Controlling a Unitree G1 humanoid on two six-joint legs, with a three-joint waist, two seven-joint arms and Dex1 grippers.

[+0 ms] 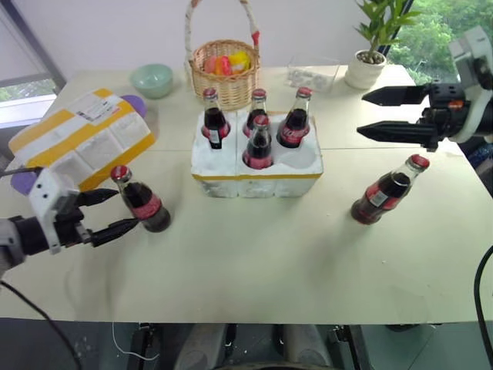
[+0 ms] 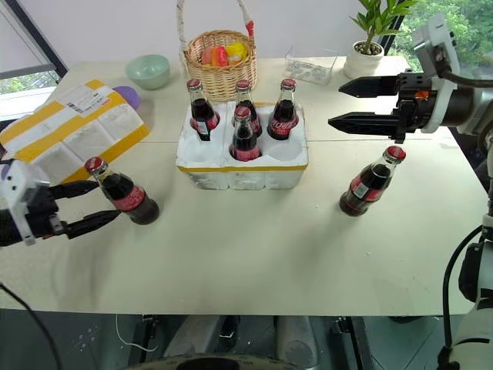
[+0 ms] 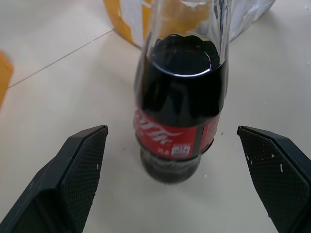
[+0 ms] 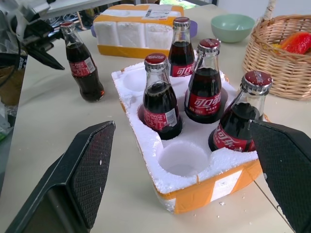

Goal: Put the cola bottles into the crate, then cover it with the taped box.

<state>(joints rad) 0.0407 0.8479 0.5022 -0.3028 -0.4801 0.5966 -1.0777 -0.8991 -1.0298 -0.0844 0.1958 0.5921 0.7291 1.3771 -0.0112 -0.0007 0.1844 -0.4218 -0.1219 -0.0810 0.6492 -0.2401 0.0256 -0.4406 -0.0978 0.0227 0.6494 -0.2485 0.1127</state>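
The crate (image 1: 231, 183) sits mid-table with four cola bottles in it: three in the back row (image 1: 256, 109) and one in the front middle well (image 1: 258, 146). Its front left and front right wells (image 4: 182, 158) are empty. A loose cola bottle (image 1: 144, 203) stands on the table to the left. My left gripper (image 1: 125, 209) is open, its fingers on either side of this bottle without touching it. Another loose bottle (image 1: 387, 191) stands at the right. My right gripper (image 1: 360, 114) hangs open above the table, right of the crate. The taped box (image 1: 81, 139) lies at the far left.
A wicker basket (image 1: 225, 71) with colourful items stands behind the crate. A green bowl (image 1: 152, 80) is to the basket's left, and a clear plastic box (image 1: 312, 75) and a potted plant (image 1: 368, 65) are to its right. A purple object (image 1: 135, 104) pokes out behind the taped box.
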